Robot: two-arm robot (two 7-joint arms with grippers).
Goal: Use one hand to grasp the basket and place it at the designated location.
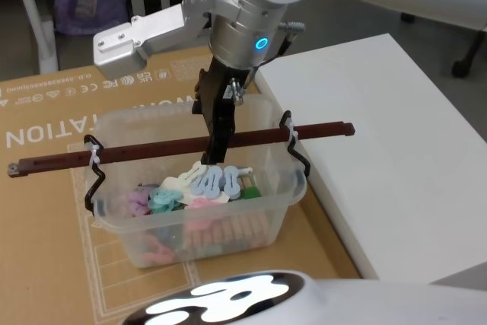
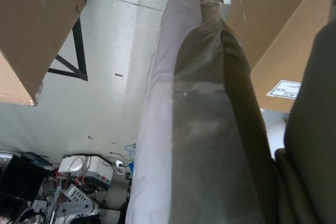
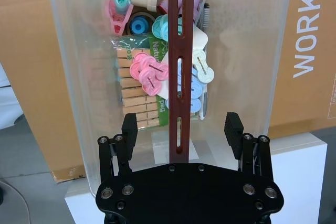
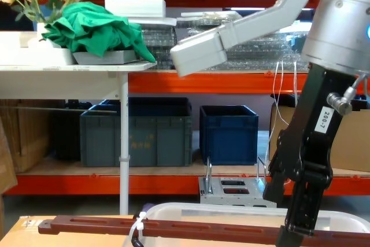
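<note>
One right end effector, fingers spread astride the one bar handle of one basket, two zip ties

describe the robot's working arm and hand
The right arm is a bulky silver-grey cylinder with a glowing blue ring light. Its hand is black and jointed, with ribbed finger pads, a white "200-7" label and a thin cable at the wrist.

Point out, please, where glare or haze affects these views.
Head view: white glare on the glossy dark cover at the bottom edge; the cloudy wall of the basket hazes the pegs inside. Right wrist view: the right pincer, open astride the handle, is evenly lit. Left wrist view: sheen on plastic wrap.
</note>
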